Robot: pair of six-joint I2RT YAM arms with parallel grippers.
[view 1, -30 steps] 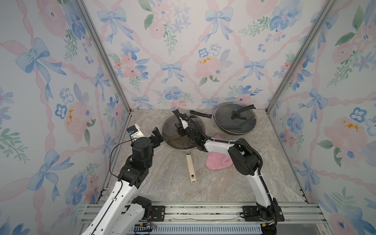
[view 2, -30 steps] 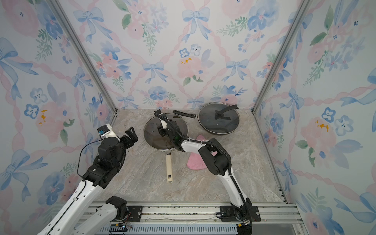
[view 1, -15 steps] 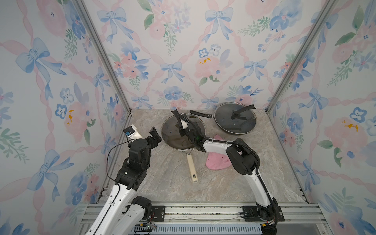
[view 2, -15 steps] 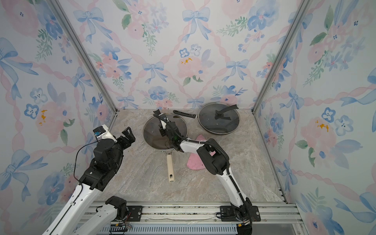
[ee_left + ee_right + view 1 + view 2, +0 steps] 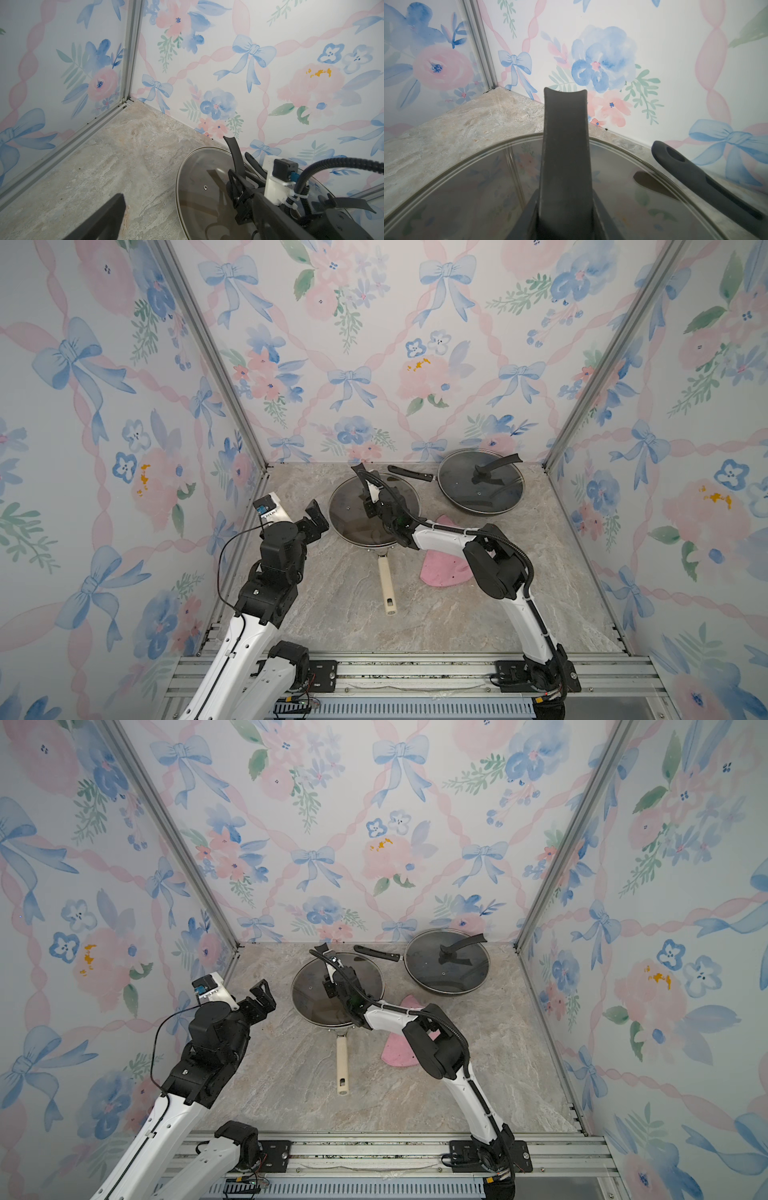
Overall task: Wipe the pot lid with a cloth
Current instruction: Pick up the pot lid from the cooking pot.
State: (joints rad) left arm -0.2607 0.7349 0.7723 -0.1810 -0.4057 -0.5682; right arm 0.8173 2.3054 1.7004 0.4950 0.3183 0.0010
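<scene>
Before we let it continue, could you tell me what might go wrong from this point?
1. The right gripper is shut on the thin curved handle of the glass lid; the lid could tilt or slip when lifted.
2. The cloth lies beneath the right arm, across the pan from the open left gripper; reaching it may cause a collision.

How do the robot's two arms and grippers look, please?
Both the left arm and the right arm have white links with bulky black joints. The left gripper and right gripper are black with flat, angular jaws. A ribbed black hose runs along the right arm; a thin black wire loops beside the left. The left wrist carries a white camera mount.
</scene>
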